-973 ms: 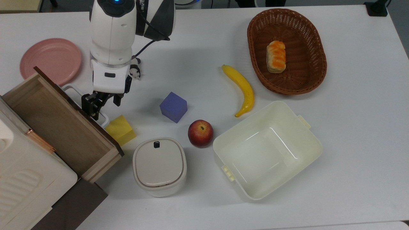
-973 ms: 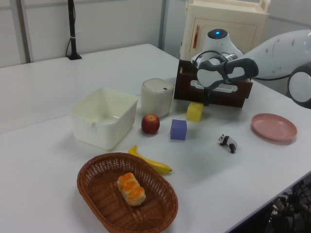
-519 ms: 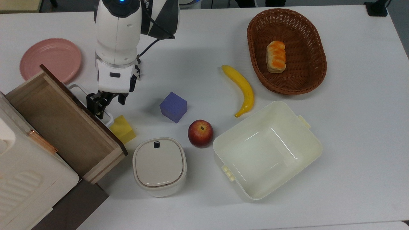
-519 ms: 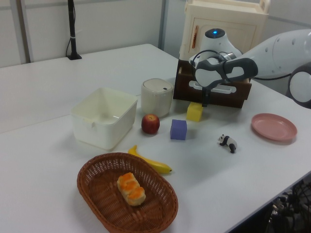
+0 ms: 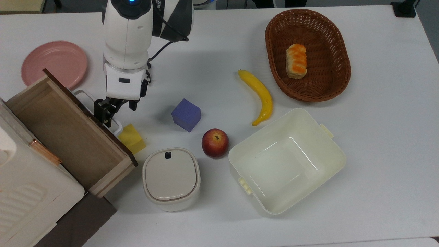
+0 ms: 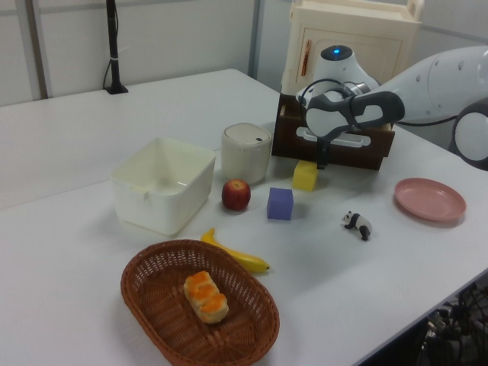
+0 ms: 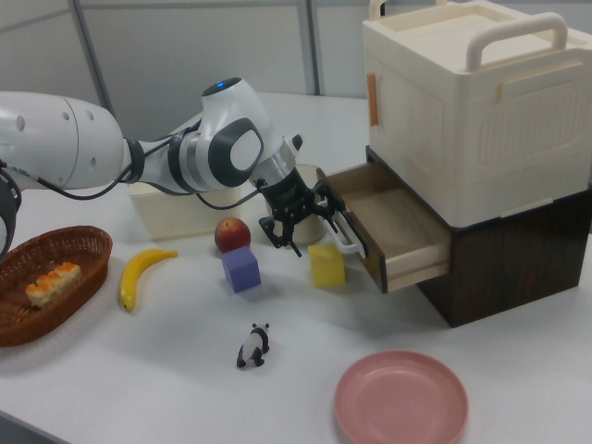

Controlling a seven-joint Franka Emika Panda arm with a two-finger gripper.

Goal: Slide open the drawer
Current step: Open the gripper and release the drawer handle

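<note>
Plywood drawer (image 5: 65, 137) slid slightly further out; claw (image 5: 107, 113) open at white handle (image 5: 90, 103); opening looks nearly done.

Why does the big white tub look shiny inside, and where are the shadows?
In the top view, bright streaks of glare line the floor of the cream tub, and a soft grey shadow lies beside the purple cube. In the right view, the open drawer casts a dark shadow on the table beneath it.

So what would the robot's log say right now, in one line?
task: open drawer | wooden drawer with white loop handle: pulled out | gripper: at handle | yellow foam block: beside drawer front
</note>
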